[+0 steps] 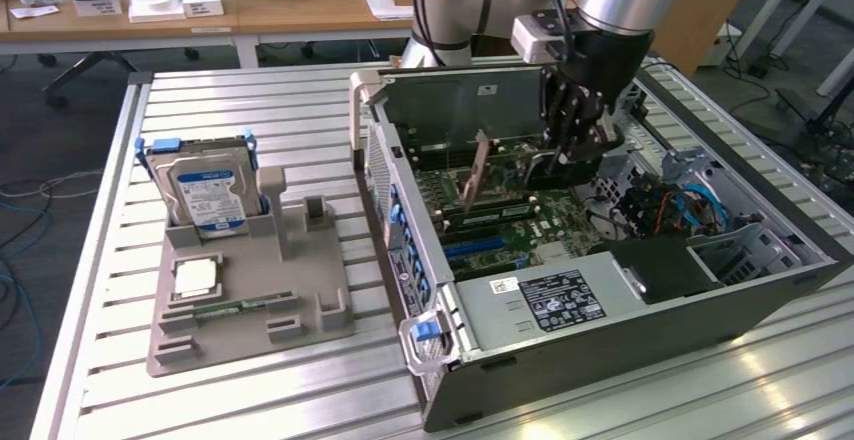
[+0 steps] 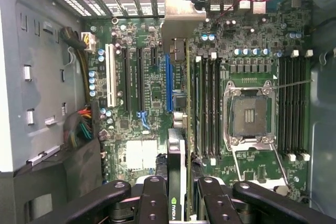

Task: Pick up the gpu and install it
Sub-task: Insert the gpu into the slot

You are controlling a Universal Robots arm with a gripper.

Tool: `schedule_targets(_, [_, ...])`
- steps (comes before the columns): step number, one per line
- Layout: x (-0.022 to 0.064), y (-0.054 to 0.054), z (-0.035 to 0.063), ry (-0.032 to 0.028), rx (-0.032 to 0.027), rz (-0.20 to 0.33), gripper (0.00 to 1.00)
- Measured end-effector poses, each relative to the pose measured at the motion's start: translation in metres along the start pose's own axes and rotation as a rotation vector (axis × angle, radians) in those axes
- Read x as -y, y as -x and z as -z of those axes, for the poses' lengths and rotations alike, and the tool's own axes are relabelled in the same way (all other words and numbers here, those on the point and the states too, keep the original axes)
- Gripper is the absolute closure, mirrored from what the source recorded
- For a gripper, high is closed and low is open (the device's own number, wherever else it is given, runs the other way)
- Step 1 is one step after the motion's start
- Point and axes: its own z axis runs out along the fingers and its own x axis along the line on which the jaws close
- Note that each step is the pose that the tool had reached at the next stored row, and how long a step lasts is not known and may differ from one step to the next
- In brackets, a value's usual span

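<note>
Gpu (image 2: 177,166) held edge-on over green motherboard (image 2: 142,93) inside open grey metal case (image 2: 31,77): thin board, black cooler block, bent silver bracket (image 2: 181,17) toward perforated rear wall. Pinched narrowly between black jointed fingers (image 2: 153,198) of gripper (image 2: 181,205). Boxy hard drive (image 1: 203,195) upright outside case.

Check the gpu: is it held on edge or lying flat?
On edge. The gpu stands edgewise between the fingers of the end effector, over the motherboard. Seated or not: not seated.
</note>
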Motion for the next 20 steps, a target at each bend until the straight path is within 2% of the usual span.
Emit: schedule_targets(20, [-0.0132,-0.005,-0.0138,0.0001,0.0,0.007,0.73])
